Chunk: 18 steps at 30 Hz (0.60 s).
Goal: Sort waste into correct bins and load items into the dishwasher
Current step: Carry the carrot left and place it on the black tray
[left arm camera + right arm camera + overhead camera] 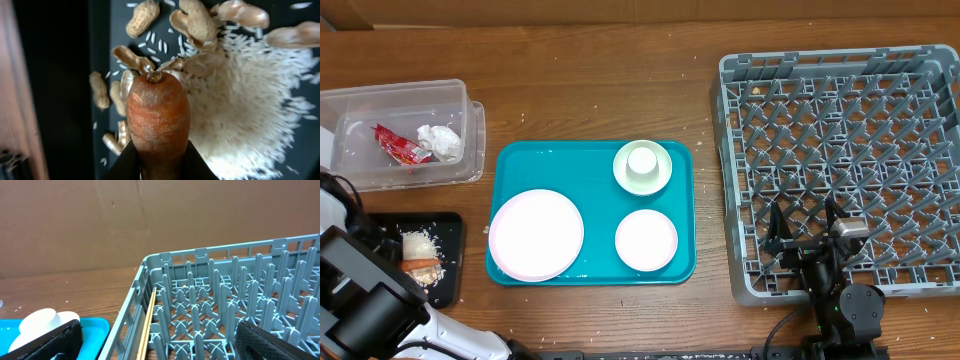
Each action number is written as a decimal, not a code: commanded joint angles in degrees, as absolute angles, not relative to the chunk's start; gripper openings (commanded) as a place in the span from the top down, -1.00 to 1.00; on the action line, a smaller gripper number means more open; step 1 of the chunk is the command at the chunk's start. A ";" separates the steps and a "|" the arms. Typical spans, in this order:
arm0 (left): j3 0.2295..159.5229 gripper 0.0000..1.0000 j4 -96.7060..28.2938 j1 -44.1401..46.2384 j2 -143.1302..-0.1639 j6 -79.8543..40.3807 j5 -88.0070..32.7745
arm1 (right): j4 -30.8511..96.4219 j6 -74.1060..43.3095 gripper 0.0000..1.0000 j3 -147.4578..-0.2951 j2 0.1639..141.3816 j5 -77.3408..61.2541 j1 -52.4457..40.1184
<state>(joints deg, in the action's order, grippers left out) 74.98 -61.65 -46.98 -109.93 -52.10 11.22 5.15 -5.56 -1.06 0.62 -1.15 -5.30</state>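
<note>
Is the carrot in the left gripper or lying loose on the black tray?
Held: the carrot sits clamped in the left gripper, above the rice and peanuts on the black tray. Whether it touches them, cannot tell.

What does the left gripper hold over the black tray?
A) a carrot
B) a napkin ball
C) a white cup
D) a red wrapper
A: in the left wrist view the left gripper is shut on the orange carrot, above rice and peanuts on the black tray.

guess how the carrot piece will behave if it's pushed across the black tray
Probably stiff: the carrot shows no bend in the left gripper. Its rounded body would likely roll on the black tray, though rice and peanuts nearby may block it.
</note>
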 commanded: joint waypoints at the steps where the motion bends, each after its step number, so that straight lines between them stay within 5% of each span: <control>1: 73.28 0.70 -58.89 -46.68 -108.99 -49.45 12.60 | 4.80 -5.32 -1.00 -0.47 0.16 -0.95 -5.43; 18: 77.62 0.25 -59.59 -46.48 -108.95 -39.35 7.90 | 4.80 -5.34 -1.00 -0.47 0.16 -0.95 -5.43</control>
